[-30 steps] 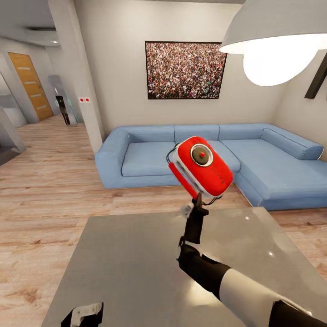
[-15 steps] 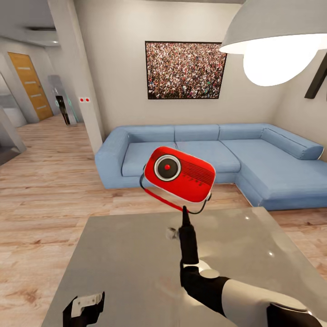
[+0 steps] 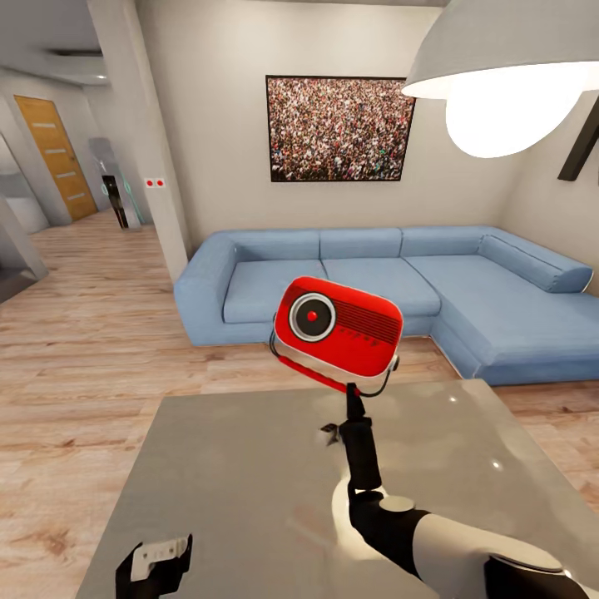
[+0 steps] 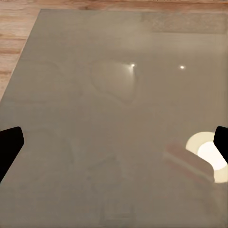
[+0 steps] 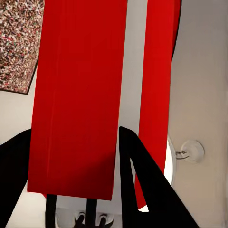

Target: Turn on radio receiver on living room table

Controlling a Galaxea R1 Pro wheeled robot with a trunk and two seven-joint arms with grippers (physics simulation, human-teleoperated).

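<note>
The red radio receiver [image 3: 337, 333] is held up in the air above the far part of the glossy grey table [image 3: 225, 474], its round dial facing me. My right gripper [image 3: 355, 401] is shut on its carrying handle, the arm reaching up from the lower right. In the right wrist view the radio receiver [image 5: 76, 95] sits between the black fingers [image 5: 142, 180], with the white-silver band showing. My left gripper [image 3: 155, 564] hovers low over the table's near left corner. In the left wrist view the left gripper [image 4: 114, 142] is open, its fingertips [image 4: 8, 145] wide apart over bare tabletop.
A blue L-shaped sofa [image 3: 499, 299] runs along the back wall and the right side, under a framed crowd photo [image 3: 337, 129]. A big grey dome lamp [image 3: 499, 66] hangs at upper right. A white pillar [image 3: 150, 166] stands at left, with wood floor [image 3: 83, 333] beyond.
The radio receiver has turned in my right gripper from tilted on end to lying sideways with its dial towards me. In the last half second the wrist shifted slightly right. The left arm stayed put.
</note>
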